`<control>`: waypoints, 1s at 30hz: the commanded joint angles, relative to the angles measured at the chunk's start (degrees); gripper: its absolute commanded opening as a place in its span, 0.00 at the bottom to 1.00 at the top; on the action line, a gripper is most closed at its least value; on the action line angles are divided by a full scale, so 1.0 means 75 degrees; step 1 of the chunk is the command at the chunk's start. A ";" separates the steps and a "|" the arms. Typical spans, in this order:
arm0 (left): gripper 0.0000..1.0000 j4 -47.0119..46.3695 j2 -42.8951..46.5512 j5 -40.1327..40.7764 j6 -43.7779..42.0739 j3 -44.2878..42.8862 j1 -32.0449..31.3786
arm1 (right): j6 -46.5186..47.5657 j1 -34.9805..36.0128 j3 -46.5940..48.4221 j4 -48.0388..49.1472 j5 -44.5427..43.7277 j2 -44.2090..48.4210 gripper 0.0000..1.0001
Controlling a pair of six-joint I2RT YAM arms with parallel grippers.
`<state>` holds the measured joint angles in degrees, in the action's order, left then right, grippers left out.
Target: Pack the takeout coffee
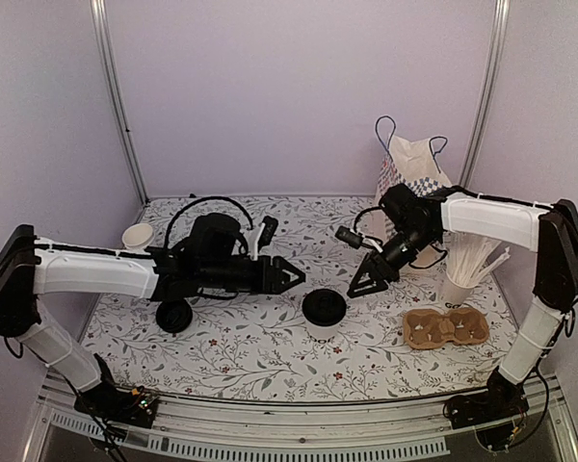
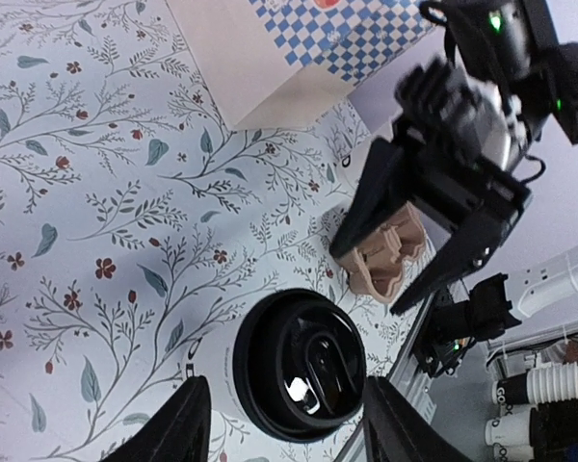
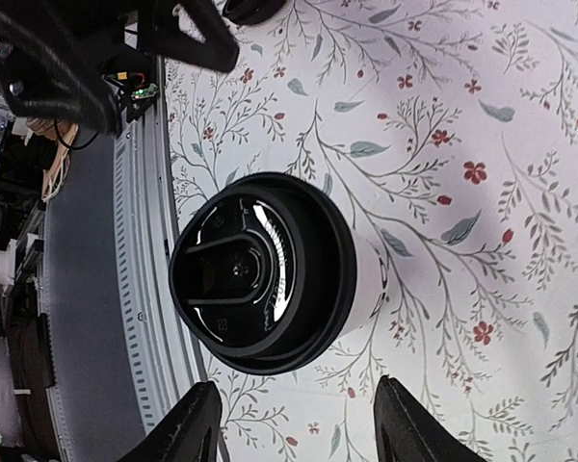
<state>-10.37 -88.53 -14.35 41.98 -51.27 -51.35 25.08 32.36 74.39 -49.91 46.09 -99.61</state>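
While both grippers hang close over it, the coffee (image 1: 324, 313) stands upright on the table (image 1: 241, 351), front-centre, between the two arms. Look: small white paper cup with a round black plastic lid seated on top. Lid is glossy, with a raised rim and a recessed centre with moulded detail. White wall shows below the lid in the right wrist view. Cup is much smaller than the bag (image 1: 409, 173).

Left gripper (image 1: 294, 279): jaws apart, nothing in them, tips just left of the cup and above it. Right gripper (image 1: 363, 284): jaws apart too, empty, tips just right of the cup, pointing down. Each wrist view looks down on the lid, framed between its own fingers; can't tell if any finger touches it.

Bag stands upright back right, blue-white check, handles up, well apart from the cup. Brown carrier (image 1: 445, 327) lies right of the cup, near, not touching. Loose black lid (image 1: 174, 316) lies front left.
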 commanded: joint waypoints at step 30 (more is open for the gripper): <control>0.64 0.1121 -0.1051 0.0551 -0.0528 -0.0478 -0.0045 | 0.0126 0.0736 0.0417 0.0116 -0.0336 -0.0339 0.64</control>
<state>-2.26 -94.61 -9.87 40.03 -53.34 -53.54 26.39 37.50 79.13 -47.77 43.77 -105.19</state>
